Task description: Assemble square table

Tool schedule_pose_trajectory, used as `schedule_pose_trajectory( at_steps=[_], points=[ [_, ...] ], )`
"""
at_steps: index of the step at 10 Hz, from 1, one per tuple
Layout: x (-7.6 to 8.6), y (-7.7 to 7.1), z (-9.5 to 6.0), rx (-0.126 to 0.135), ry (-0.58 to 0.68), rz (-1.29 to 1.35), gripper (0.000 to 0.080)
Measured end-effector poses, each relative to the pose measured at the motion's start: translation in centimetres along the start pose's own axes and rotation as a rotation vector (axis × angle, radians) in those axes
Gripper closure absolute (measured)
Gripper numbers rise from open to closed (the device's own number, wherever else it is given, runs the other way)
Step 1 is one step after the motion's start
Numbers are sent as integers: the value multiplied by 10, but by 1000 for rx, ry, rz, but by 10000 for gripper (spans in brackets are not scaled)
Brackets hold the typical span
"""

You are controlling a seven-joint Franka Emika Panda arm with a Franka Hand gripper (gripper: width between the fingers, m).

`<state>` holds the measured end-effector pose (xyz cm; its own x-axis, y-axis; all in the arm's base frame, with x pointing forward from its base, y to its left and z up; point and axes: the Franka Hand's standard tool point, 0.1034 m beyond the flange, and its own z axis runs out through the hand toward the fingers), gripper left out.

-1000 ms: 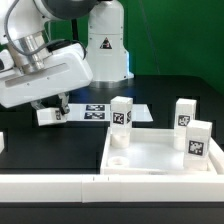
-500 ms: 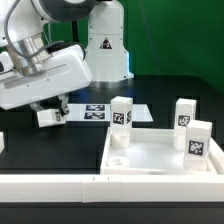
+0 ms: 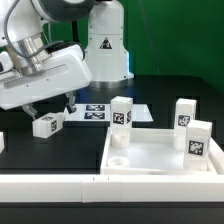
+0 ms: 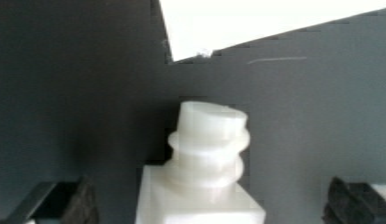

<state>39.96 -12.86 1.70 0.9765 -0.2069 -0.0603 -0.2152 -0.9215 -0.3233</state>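
The square table's white slab (image 3: pixel 150 160) lies at the exterior view's right with three tagged legs standing in its corner sockets (image 3: pixel 121 112) (image 3: pixel 184 112) (image 3: pixel 197 138). One more tagged leg (image 3: pixel 44 125) lies on the black table at the left, just under my gripper (image 3: pixel 52 108). In the wrist view this leg (image 4: pixel 208 160) sits between my fingers (image 4: pixel 57 200), with dark gaps on both sides. The gripper (image 4: pixel 208 205) is open and touches nothing.
The marker board (image 3: pixel 95 112) lies behind the loose leg and also shows in the wrist view as the marker board (image 4: pixel 279 25). A long white border bar (image 3: pixel 60 185) runs along the front. The robot base (image 3: pixel 105 45) stands at the back.
The jaws have opened and let go of the leg. The leg now sits lower and slightly further to the exterior view's left, on the table.
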Motion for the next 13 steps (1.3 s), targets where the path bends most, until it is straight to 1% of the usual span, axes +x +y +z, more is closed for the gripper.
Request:
schedule_pose_trajectory(
  at_steps=[1,2,3,4,5,6,7,8,9,10,11,12,13],
  points=[
    [0,-2,-1,-4,-32,20,151],
    [6,-5,-8,-19,-72,69,151],
    [7,-8,-13,-32,-140,94,151],
    [6,-11,-21,-60,-248,113,151],
    [4,-11,-21,-57,-309,136,151],
    [-6,-12,-15,-51,-346,170,151],
    [-15,-16,-6,-58,-342,146,151],
    [-22,-20,-5,-44,-389,147,151],
    [-18,-18,-5,-48,-380,147,151],
    [-21,-18,-10,-48,-434,168,151],
    [-6,-13,-21,-56,-511,183,151],
    [11,-11,-23,-72,-553,201,151],
    [25,-13,-31,-83,-594,210,151]
  ],
)
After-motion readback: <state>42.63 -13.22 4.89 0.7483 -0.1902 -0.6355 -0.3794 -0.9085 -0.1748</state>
